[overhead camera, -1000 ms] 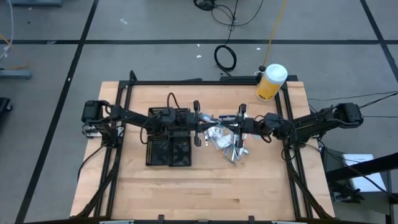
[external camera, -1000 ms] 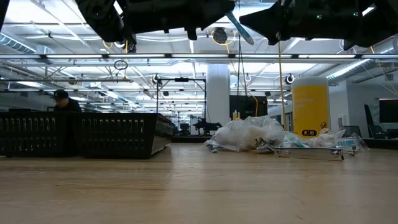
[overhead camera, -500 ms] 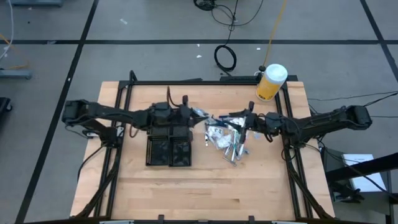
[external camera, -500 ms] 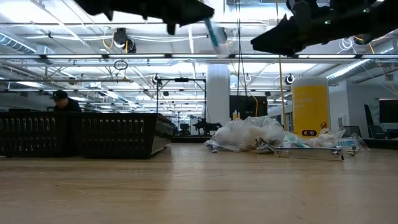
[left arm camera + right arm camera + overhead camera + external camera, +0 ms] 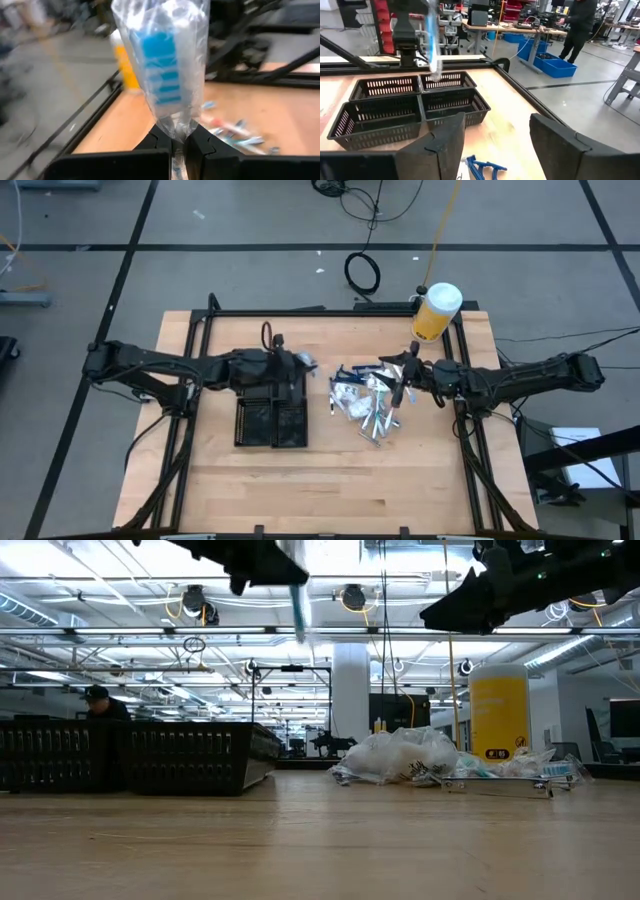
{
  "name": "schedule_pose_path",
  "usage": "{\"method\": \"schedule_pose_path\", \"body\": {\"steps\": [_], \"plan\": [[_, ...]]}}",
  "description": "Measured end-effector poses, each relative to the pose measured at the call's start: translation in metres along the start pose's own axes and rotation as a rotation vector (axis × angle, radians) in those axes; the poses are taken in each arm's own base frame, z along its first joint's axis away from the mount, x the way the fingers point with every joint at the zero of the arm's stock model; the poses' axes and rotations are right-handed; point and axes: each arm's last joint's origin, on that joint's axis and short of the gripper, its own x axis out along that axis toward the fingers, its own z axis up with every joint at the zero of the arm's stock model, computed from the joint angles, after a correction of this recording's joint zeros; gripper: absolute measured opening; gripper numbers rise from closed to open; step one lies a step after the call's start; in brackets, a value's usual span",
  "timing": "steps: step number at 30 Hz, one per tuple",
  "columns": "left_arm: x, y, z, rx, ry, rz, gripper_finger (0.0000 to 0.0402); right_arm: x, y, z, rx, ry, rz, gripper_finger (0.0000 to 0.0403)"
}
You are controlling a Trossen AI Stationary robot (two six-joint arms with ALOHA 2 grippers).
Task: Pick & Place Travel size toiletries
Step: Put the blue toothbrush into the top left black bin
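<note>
- Left claw [image 5: 179,142]: above the far compartments of the black tray [image 5: 271,423]; fingers pinched tight on a clear packet [image 5: 162,70] with a blue ribbed piece inside, held clear of the counter [image 5: 330,480]
- Right claw [image 5: 497,135]: raised over the pile, fingers spread wide, holding nothing
- Toiletries pile [image 5: 365,398]: white-clear packets, blue pieces and thin sticks heaped on the counter just beside the tray, toward the right arm
- Yellow jar [image 5: 435,313]: white lid; far right corner of the counter

Bright, even overhead strip lighting casts soft shadows; the left wrist view's background is motion-blurred.
</note>
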Motion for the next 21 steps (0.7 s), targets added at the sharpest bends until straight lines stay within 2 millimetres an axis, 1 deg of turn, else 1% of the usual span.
{"method": "schedule_pose_path", "body": {"steps": [3,5,7,8,10,13,15,18,21], "plan": [[-0.003,0.003,-0.01,-0.053,0.11,0.082,0.0007,0.0,0.0,-0.001,-0.002,0.004,0.001,0.0203],[-0.015,0.006,-0.014,-0.089,0.178,0.126,0.0007,0.0,0.0,-0.001,-0.001,0.004,0.0,0.0202],[-0.022,0.008,-0.015,-0.135,0.199,0.185,0.0007,0.0,0.0,-0.001,-0.004,0.009,0.001,0.0202],[-0.027,0.008,-0.019,-0.151,0.21,0.222,0.0007,0.0,0.0,-0.002,-0.005,0.012,0.001,0.0202],[-0.039,0.01,-0.033,-0.163,0.251,0.28,0.0007,0.0,0.0,-0.003,-0.009,0.021,0.001,0.0202],[-0.062,0.016,-0.041,-0.275,0.23,0.312,0.0007,0.0,0.0,-0.004,-0.015,0.036,0.002,0.0199],[-0.078,0.024,-0.057,-0.34,0.273,0.373,0.0007,0.0,0.0,-0.004,-0.011,0.032,0.002,0.0199],[-0.094,0.031,-0.079,-0.425,0.329,0.448,0.0007,0.0,0.0,-0.004,0.001,0.033,0.001,0.02],[-0.104,0.039,-0.098,-0.506,0.36,0.51,0.0007,0.0,0.0,-0.004,0.003,0.031,0.001,0.02]]}}
